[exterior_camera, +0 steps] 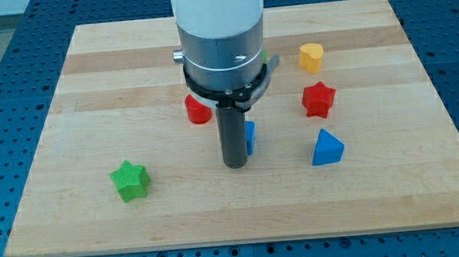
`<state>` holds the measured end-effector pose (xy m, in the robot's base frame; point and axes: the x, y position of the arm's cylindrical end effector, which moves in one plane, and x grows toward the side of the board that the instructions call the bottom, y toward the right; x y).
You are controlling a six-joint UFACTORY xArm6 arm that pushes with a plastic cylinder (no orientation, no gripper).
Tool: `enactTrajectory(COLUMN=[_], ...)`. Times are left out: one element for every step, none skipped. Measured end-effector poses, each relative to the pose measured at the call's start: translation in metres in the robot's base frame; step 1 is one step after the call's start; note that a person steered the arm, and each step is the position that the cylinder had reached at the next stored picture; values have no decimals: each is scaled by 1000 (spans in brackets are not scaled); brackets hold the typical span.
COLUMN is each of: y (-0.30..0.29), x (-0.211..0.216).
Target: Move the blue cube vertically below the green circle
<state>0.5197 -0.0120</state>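
The blue cube (250, 137) sits near the board's middle, mostly hidden behind my rod; only its right edge shows. My tip (234, 165) rests on the board just left of and slightly below the cube, touching or nearly touching it. The green circle (266, 55) is almost wholly hidden behind the arm's body above the cube; only a green sliver shows at the arm's right edge.
A red block (197, 110) lies left of the rod, partly hidden. A yellow heart-like block (311, 56), a red star (319, 99) and a blue triangle (326, 148) lie on the view's right. A green star (130, 180) lies at the lower left. The wooden board (74, 220) has edges all round.
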Motion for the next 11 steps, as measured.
enactTrajectory(y=[-6, -27, -41, -19, -18, -7, -3, -3, -4, 5, 15], x=[0, 0, 0, -22, -22, -40, -48, -74, -98, -102, -103])
